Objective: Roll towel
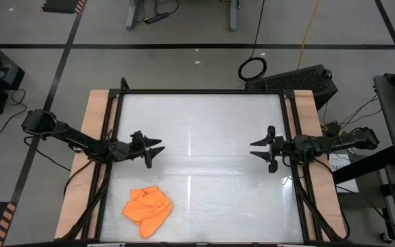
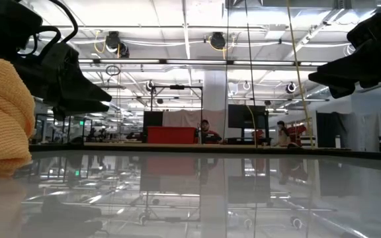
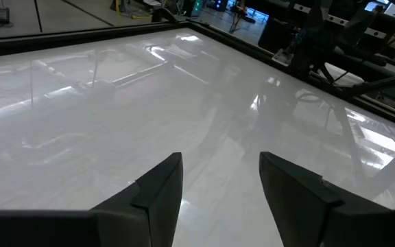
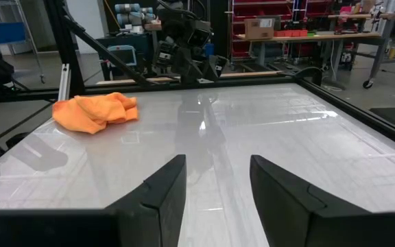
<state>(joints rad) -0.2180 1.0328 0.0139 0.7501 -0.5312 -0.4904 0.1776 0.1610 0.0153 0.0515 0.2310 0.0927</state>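
While the towel (image 1: 147, 210) lies crumpled near your left gripper (image 1: 153, 150), both grippers — right gripper (image 1: 260, 149) too — hover partly open, nothing held, ready to reach.

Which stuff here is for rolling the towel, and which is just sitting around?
For the job:
- towel, crumpled near the table's front edge
- left pincer, open, above the table
- right pincer, open, above the table

Just around:
- table
- black box behind the table
- cable loop on the floor

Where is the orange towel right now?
In the high view, the towel lies crumpled near the table's front edge on the left, just below the left gripper.
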